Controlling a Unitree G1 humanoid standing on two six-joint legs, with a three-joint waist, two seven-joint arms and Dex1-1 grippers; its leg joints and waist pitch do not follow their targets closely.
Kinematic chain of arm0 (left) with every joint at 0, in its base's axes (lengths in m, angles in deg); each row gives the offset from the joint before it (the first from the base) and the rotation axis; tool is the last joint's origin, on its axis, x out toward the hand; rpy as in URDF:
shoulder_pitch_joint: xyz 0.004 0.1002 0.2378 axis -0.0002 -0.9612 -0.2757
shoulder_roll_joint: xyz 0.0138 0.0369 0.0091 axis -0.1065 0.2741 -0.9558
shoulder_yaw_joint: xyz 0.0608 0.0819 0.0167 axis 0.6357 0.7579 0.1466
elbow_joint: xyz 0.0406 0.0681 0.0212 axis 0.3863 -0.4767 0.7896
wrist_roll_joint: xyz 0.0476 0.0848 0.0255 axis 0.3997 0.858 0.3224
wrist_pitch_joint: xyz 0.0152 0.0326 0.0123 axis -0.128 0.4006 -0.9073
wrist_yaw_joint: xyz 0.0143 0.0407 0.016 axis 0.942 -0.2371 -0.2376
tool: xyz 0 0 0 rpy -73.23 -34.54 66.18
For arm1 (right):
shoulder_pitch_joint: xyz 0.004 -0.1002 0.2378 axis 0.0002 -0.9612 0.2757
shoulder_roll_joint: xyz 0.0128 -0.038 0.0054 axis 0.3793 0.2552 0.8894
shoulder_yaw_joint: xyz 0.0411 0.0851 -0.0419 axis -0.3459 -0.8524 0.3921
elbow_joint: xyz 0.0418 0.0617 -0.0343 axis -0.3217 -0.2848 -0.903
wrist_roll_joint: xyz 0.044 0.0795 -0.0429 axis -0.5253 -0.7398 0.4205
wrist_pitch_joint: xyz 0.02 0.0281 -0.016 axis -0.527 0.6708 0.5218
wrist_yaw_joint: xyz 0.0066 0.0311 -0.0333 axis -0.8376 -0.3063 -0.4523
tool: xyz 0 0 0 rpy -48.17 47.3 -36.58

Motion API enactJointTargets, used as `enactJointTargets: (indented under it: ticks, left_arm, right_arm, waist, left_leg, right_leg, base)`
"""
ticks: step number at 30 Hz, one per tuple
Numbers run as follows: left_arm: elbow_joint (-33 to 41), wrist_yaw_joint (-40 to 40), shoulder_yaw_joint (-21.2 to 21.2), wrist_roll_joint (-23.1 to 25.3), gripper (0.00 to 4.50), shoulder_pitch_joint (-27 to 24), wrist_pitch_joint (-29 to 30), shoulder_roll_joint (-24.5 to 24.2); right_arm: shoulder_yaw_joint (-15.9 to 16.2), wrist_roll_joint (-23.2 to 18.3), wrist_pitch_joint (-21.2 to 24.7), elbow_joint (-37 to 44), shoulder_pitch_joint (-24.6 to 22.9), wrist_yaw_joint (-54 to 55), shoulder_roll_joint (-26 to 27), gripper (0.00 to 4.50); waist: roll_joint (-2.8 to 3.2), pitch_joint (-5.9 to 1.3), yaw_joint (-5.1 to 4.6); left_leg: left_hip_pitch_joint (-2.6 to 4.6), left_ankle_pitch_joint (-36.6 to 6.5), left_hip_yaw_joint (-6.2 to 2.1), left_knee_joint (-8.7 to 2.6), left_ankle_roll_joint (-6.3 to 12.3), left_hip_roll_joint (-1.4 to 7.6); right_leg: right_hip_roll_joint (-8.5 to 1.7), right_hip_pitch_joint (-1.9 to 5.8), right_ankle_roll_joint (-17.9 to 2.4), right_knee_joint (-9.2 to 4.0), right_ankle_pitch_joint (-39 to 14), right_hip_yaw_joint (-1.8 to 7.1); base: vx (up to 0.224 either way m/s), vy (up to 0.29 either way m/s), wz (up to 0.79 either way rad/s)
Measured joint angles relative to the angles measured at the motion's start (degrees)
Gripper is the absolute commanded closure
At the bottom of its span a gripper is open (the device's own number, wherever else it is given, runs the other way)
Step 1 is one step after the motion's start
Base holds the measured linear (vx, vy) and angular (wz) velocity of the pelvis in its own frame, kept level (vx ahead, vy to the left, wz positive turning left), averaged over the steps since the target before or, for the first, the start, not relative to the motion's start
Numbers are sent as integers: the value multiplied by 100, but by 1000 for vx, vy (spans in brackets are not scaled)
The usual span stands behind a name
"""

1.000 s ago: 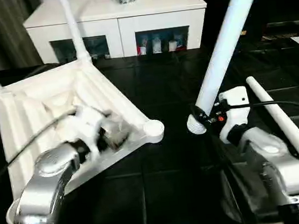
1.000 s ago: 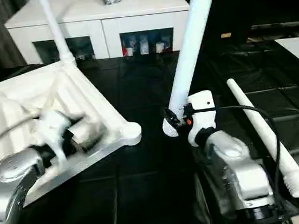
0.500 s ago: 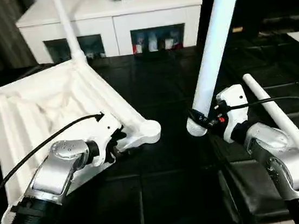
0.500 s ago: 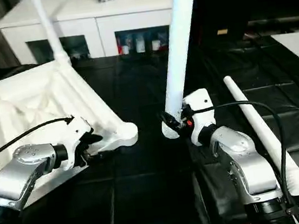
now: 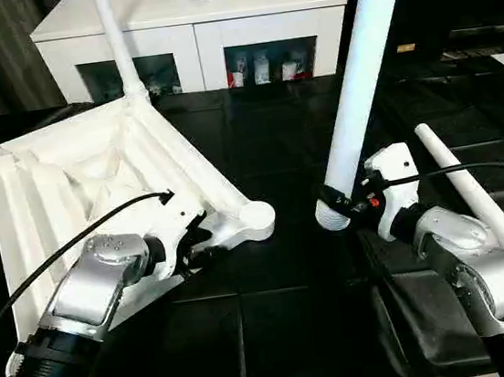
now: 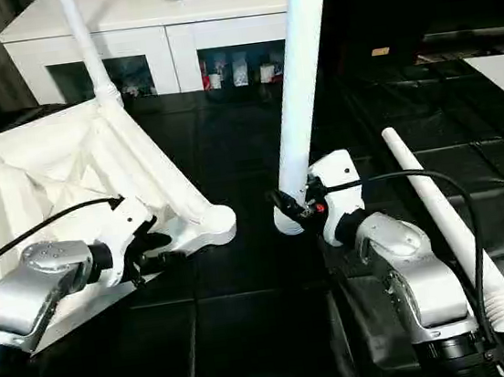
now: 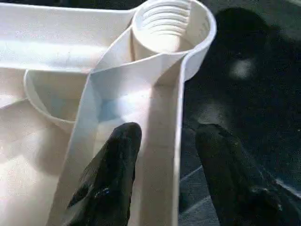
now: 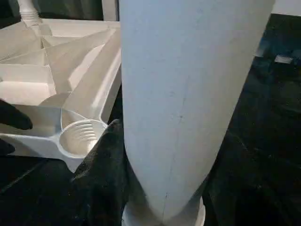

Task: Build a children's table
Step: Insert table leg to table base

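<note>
Beside empty corner socket (image 7: 171, 26): left gripper (image 7: 164, 155) clamps tabletop rim (image 7: 162, 117) | right gripper (image 5: 350, 202) grips upright leg (image 5: 362, 74)

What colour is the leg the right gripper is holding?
White; the leg shows best in the right eye view, shut in the right gripper.

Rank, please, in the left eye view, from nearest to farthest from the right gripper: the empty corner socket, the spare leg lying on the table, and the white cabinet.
From the right gripper:
1. Empty corner socket, just to its left.
2. Spare leg, lying to its right.
3. White cabinet, far behind.
</note>
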Motion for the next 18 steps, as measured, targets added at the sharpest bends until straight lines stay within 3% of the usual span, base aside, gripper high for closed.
enactJointTargets:
  ticks: [18]
  left_arm:
    - [9,79,136,71,396,-136,90,-114]
  right_arm:
    - [32,37,-1,-115,40,13,10,264]
  waist:
    - [0,0,2]
  left_leg:
    - [-1,1,13,-36,0,0]
  right_leg:
    - [0,-2,0,-35,0,0]
  base:
    - [0,0,0]
